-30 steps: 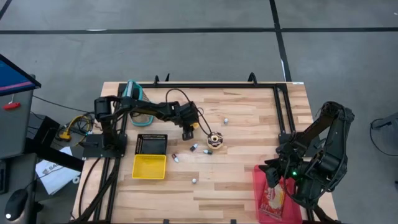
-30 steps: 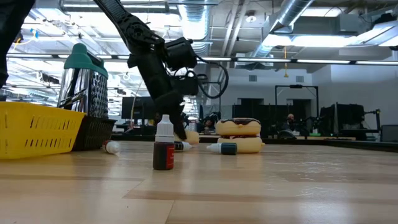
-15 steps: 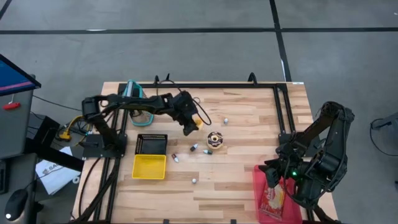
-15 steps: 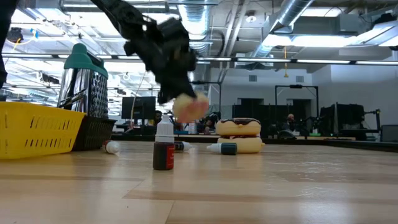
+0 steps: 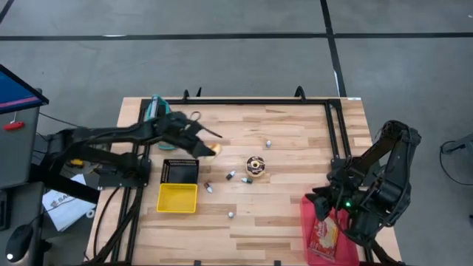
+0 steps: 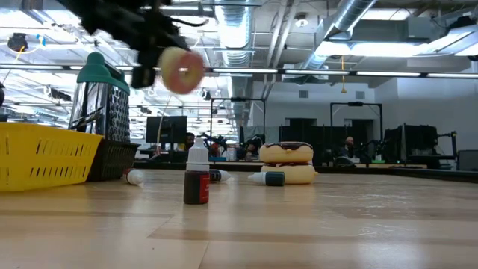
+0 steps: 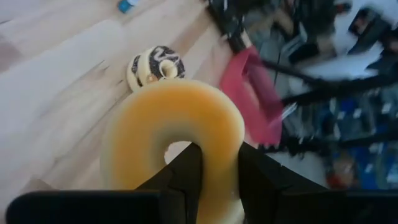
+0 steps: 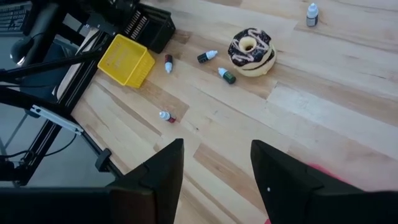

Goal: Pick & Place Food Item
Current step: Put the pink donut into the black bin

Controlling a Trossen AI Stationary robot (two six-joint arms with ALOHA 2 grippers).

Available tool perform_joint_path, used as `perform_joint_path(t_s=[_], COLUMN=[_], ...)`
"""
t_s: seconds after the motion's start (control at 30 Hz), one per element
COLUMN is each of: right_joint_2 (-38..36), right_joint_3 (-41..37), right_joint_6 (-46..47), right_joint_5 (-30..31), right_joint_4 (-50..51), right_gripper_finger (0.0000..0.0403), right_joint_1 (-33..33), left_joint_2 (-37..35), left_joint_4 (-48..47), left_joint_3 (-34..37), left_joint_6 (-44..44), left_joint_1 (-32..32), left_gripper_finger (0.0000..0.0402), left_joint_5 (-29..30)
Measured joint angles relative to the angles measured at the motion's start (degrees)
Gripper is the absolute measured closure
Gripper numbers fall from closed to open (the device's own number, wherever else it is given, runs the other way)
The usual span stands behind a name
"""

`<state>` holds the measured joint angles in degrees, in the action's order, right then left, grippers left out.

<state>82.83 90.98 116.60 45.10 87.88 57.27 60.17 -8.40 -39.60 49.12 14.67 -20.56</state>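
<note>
Both arms dark, matte black, chunky jointed links w/ rounded housings. Left arm [image 5: 126, 134] near the wooden table's [image 5: 295, 133] left edge: long slim links, thin black cable looping off the wrist. Right arm [image 5: 377, 185] by the table's right edge: bulkier, folded links, small green light glowing on it. Right gripper [image 8: 214, 171]: two flat, broad black fingers [image 8: 158, 174], smooth, no markings.

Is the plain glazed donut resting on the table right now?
No: the low view shows the plain donut held in the air by the left gripper, well above the table.
</note>
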Motion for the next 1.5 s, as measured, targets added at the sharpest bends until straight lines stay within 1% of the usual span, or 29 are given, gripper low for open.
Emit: perform_joint_path(t_s=[0.13, 0.23, 0.33, 0.43, 0.6, 0.7, 0.87, 1.0, 1.2, 1.33, 1.5], right_joint_2=[-0.02, -0.02, -0.04, -0.04, -0.04, -0.04, -0.04, -0.04, -0.04, -0.04, -0.04], right_joint_3=[0.0, 0.0, 0.0, 0.0, 0.0, 0.0, 0.0, 0.0, 0.0, 0.0, 0.0], right_joint_6=[0.0, 0.0, 0.02, 0.23, -0.62, -0.99, -1.08, -1.08, -1.08, -1.1, -1.1], right_joint_5=[0.0, 0.01, 0.02, 0.02, 0.2, 0.22, 0.22, 0.22, 0.22, 0.22, 0.18], right_joint_4=[0.08, -0.02, -0.03, -0.03, -0.22, -0.38, -0.4, -0.53, -0.64, -0.67, -2.03], right_gripper_finger=[0.0223, 0.0223, 0.0223, 0.0223, 0.0223, 0.0223, 0.0223, 0.0223, 0.0223, 0.0223, 0.0223], right_joint_1=[-0.06, -0.06, -0.06, -0.47, -1.29, -1.61, -1.61, -1.61, -1.61, -1.61, -1.55], left_joint_2=[-9.63, -15.68, -20.3, -23.44, -25.4, -25.31, -23.96, -22.87, -21.33, -20.5, -20.15], left_joint_4=[-0.75, -5.14, -9.98, -15.33, -23.94, -26.45, -31.35, -31.66, -28.27, -20.63, -9.22], left_joint_3=[3.8, 5.08, 5.1, 5.1, 5.1, 5.1, 5.12, 5.12, 5.3, 9.26, 13.49], left_joint_6=[7.78, 11.96, 14.36, 16.49, 20.0, 22.34, 26.66, 27.13, 27.73, 31.08, 34.71], left_joint_1=[-3.98, -7.9, -11.7, -14.76, -18.53, -19.65, -19.77, -19.77, -21.4, -24.18, -29.48], left_gripper_finger=[0.0321, 0.0324, 0.0325, 0.0325, 0.0325, 0.0325, 0.0325, 0.0325, 0.0325, 0.0325, 0.0313], left_joint_5=[6.18, 11.65, 17.39, 20.87, 24.78, 25.36, 25.48, 24.19, 23.16, 23.36, 27.52])
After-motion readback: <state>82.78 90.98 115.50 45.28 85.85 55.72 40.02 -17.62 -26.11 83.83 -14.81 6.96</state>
